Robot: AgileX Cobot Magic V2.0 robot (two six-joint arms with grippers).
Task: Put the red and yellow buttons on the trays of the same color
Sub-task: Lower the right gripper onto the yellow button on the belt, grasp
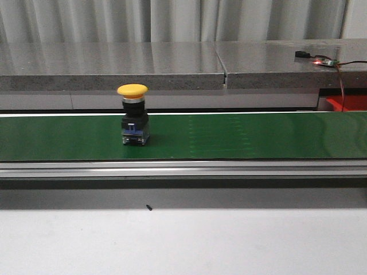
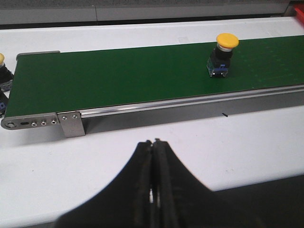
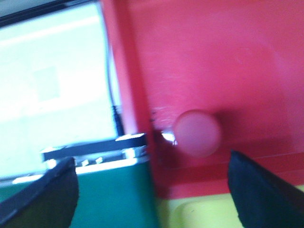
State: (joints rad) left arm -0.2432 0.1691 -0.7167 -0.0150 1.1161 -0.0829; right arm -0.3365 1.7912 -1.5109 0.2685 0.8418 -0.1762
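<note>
- Green is the colour of the long flat conveyor belt (image 1: 241, 137), which runs across the front view between a white counter (image 1: 183, 240) and a grey stone-look ledge (image 1: 114, 66).
- One yellow mushroom-head push button with a black and blue body (image 1: 133, 121) stands upright on the belt, left of centre in the front view. The left wrist view shows the same button (image 2: 222, 56) on the belt, well apart from the gripper.
- At the belt's rounded metal end in the left wrist view, part of a second yellow-capped button (image 2: 2, 71) shows at the picture edge, off the belt. Little of it can be made out.
- The left gripper (image 2: 154, 190) hangs over the white counter on the near side of the belt. Its two black fingers are pressed together with nothing between them.
- The right gripper (image 3: 152, 190) is spread wide; its dark fingertips (image 3: 263, 190) sit at opposite sides of the blurred right wrist view and hold nothing.
- Between those fingertips lies the bright red plastic tray with a raised rim (image 3: 228, 57), with a round red button cap (image 3: 197, 133) resting in it near the rim.
- A yellow plastic surface (image 3: 199, 213) adjoins the red tray's rim; blur prevents telling what it is.
- In the front view, a corner of the red tray (image 1: 347, 103) shows at the far right beyond the belt.
</note>
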